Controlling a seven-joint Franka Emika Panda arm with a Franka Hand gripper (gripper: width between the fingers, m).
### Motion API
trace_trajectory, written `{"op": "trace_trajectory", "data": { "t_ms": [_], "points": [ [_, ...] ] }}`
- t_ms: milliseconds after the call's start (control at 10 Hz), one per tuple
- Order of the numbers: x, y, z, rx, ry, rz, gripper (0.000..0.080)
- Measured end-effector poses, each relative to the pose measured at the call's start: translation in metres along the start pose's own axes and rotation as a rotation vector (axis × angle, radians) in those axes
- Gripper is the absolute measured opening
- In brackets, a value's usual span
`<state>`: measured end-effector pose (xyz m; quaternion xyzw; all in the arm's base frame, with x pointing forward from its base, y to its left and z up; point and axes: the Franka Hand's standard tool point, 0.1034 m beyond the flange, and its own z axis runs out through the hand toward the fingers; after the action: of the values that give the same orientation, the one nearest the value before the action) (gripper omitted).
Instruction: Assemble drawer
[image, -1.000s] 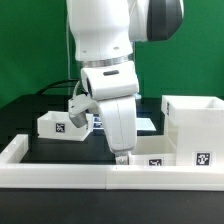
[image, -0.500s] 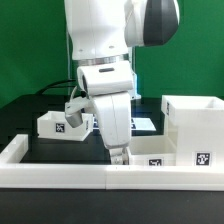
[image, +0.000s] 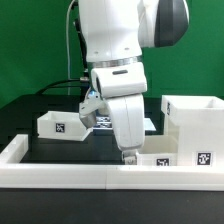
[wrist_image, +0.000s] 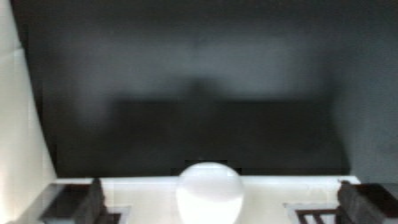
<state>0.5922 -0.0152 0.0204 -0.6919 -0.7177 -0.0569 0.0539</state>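
My gripper (image: 127, 156) hangs low at the front of the table, just left of the near white tray (image: 156, 160), which shows a square tag beside the tall white casing (image: 194, 128) on the exterior view's right. In the wrist view my gripper (wrist_image: 214, 208) is open, its dark fingers (wrist_image: 79, 203) far apart either side of a white surface (wrist_image: 285, 200) and a rounded white knob (wrist_image: 208, 192). I cannot tell whether they touch the tray. A second white tray (image: 59, 124) with a tag sits on the exterior view's left, apart from the arm.
The long low white border rail (image: 70, 170) runs along the table's front and up the exterior view's left side. The marker board (image: 98, 122) lies flat behind the arm. Black tabletop (wrist_image: 196, 90) fills most of the wrist view.
The arm has shifted toward the exterior view's right, and the gripper now stands closer to the near tray and the casing. The near tray has slid right, toward the casing; the left tray and casing have not moved.
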Motion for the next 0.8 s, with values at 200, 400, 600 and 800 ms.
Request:
{"op": "trace_trajectory", "data": {
  "t_ms": [200,400,600,800],
  "points": [
    [0.016,0.001,0.002,0.001,0.007,0.027,0.0649],
    [0.028,0.002,0.002,0.001,0.015,0.039,0.0649],
    [0.038,0.003,0.003,0.004,0.021,0.039,0.0649],
    [0.042,0.002,0.005,0.007,0.025,0.034,0.0649]
  ]
}}
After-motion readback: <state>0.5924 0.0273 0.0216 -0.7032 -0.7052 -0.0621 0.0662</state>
